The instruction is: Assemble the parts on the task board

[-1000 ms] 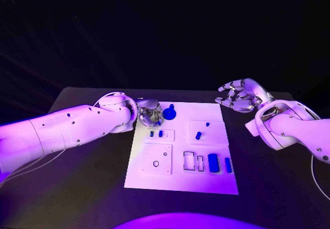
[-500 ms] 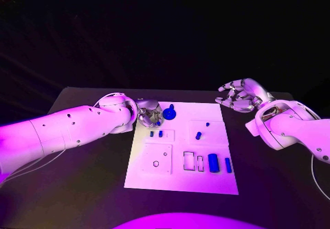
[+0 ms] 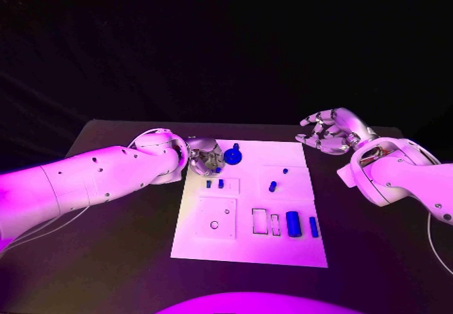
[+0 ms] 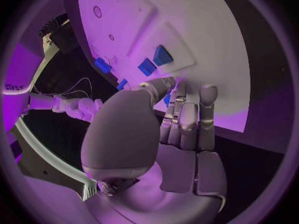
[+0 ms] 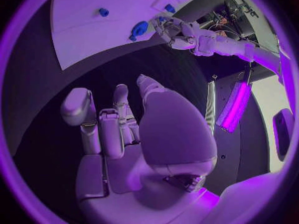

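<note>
left hand (image 3: 204, 159) hovers open above a small blue part (image 3: 217, 169) at the task board's (image 3: 247, 248) far left corner; a weak pinch could drop it. right hand (image 3: 327, 133) hovers empty, fingers apart.

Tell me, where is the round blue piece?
In the head view the round blue piece sits at the far edge of the task board, toward its left side, right beside the left hand.

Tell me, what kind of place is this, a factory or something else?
Probably a robotics lab or demo stand, not a factory. A white task board with small blue parts lies alone on a black table, dark drapes hang behind under coloured light, and the left hand works at the board.
</note>
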Action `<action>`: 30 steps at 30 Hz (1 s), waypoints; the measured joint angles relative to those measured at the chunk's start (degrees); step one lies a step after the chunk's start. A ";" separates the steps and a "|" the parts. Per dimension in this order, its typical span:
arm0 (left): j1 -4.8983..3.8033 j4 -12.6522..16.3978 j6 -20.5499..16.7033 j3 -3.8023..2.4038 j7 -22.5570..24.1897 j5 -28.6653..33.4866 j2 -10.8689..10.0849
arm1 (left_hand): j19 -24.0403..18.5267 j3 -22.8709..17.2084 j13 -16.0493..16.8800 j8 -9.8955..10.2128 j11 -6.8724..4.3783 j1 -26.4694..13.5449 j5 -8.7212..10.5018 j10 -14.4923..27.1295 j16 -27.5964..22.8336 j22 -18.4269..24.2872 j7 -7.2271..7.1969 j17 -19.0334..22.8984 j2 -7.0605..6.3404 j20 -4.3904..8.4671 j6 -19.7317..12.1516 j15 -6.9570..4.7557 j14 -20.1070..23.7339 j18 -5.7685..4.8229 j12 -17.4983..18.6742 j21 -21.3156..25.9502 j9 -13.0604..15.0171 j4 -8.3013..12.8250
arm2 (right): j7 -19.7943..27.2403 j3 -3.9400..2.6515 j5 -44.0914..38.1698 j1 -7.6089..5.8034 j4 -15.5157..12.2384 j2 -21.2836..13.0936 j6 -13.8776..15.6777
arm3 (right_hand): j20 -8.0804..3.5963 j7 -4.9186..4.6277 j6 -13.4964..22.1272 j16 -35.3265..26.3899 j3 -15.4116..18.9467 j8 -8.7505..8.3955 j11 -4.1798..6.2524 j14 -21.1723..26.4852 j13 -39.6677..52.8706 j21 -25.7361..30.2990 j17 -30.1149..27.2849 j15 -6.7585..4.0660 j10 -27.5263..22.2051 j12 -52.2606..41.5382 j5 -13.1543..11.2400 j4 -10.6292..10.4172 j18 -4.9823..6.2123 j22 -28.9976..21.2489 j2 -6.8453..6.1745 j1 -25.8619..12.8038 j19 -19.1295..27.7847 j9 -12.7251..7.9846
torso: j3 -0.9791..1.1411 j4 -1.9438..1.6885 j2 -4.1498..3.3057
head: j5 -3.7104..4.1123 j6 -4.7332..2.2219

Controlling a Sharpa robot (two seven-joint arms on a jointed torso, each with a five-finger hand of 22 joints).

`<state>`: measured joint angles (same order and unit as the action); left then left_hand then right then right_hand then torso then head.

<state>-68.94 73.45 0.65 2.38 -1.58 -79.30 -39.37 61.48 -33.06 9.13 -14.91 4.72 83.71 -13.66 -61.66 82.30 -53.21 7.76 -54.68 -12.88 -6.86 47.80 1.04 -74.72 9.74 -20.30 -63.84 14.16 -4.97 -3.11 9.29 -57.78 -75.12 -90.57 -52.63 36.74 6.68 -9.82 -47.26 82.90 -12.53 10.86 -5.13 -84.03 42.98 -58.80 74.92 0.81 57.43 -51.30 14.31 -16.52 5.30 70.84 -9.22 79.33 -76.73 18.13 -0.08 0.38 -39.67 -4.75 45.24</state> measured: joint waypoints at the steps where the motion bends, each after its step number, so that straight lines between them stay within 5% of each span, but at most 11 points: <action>1: 0.00 0.00 0.00 0.00 -0.04 0.01 -0.01 | 0.00 0.00 0.02 0.00 0.00 0.00 0.00 0.00 0.00 0.00 0.00 0.06 0.00 0.00 0.00 0.00 0.00 0.00 0.00 0.00 -0.02 0.00 | 0.00 0.00 0.00 0.00 0.00 0.00 0.00 | 0.00 0.00 0.00 0.00 0.00 0.00 0.00 0.00 0.00 0.00 0.00 0.00 0.00 0.00 0.00 0.00 0.00 0.00 0.00 0.00 0.00 0.00 | 0.00 0.00 0.00 | -0.01 0.01; 12: -0.01 -0.04 0.00 -0.03 -0.33 0.17 -0.27 | -0.01 0.00 0.27 1.57 0.00 -0.22 0.00 0.00 0.00 0.22 -0.39 0.48 -0.22 0.01 -1.84 0.00 0.42 0.00 0.66 0.24 -0.72 0.00 | -0.22 0.00 -0.12 0.00 0.10 -0.04 -0.25 | -0.22 0.00 0.00 -0.45 -0.19 0.00 0.02 0.00 -0.53 1.39 -0.01 0.00 -0.04 0.69 0.00 0.14 0.35 -0.76 -0.14 0.12 0.22 0.00 | 0.03 0.03 0.00 | -0.03 0.00; 20: -0.06 -0.31 -0.05 -0.10 -0.53 0.43 -1.45 | -0.99 0.00 0.40 2.05 0.04 -0.22 0.00 0.04 -0.36 1.16 -0.50 1.72 -0.22 -0.05 -2.54 0.22 1.06 0.00 1.48 1.01 -0.96 0.00 | -0.88 0.00 -1.00 0.21 0.97 0.01 -2.43 | -0.33 -0.01 -0.71 -2.00 -5.96 0.91 0.10 0.00 -11.88 5.44 -0.09 0.00 -1.34 14.72 0.00 0.69 0.89 -2.80 -3.42 3.13 0.75 0.29 | 0.04 0.05 0.00 | 0.10 -0.10; 25: -0.01 -0.41 -1.11 -0.34 -0.28 2.01 -3.02 | -3.90 -0.71 0.98 0.40 0.73 0.07 -0.23 0.69 -2.46 4.06 1.17 6.97 0.07 -0.19 1.47 0.37 4.34 0.00 1.72 3.49 -0.56 1.24 | -1.26 0.00 -2.86 0.46 1.82 0.26 -6.20 | -0.54 0.61 -3.79 -1.72 -11.63 1.72 -0.04 0.00 -22.00 3.55 0.03 0.00 0.20 26.33 -2.95 2.73 0.89 -0.91 -5.21 5.68 -0.15 0.52 | 0.04 0.08 0.00 | 0.38 -0.31; 30: 0.02 0.30 -3.93 -1.01 1.29 7.00 -5.26 | -4.99 -0.69 3.37 -1.35 0.63 1.02 -0.23 -0.80 -3.19 4.32 1.86 8.09 1.01 0.04 4.77 0.33 5.07 -0.01 -1.85 3.43 0.14 2.92 | -1.71 0.08 -8.57 0.98 2.86 1.01 -11.07 | -1.22 1.33 -5.77 -1.67 -14.68 2.00 0.33 0.00 -26.87 -0.56 0.03 0.00 1.93 31.16 -6.02 4.89 0.89 2.02 -5.51 5.93 -1.68 0.62 | 0.04 0.12 0.01 | 1.33 -0.71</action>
<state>-68.92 73.75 -3.28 1.36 -0.29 -72.31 -44.62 56.49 -33.75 12.50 -16.26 5.34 84.73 -13.89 -62.46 79.11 -48.90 9.61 -46.59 -11.87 -6.82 52.57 1.36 -69.65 9.73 -22.15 -60.41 14.30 -2.04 -4.82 9.37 -66.35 -74.14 -87.71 -51.62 25.67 5.46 -8.49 -53.02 81.23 -27.21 12.85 -4.80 -84.03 16.12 -59.36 74.95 0.81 59.36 -20.14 8.30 -11.63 6.19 72.86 -14.73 85.27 -78.42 18.75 -0.04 0.51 -39.66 -3.42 44.53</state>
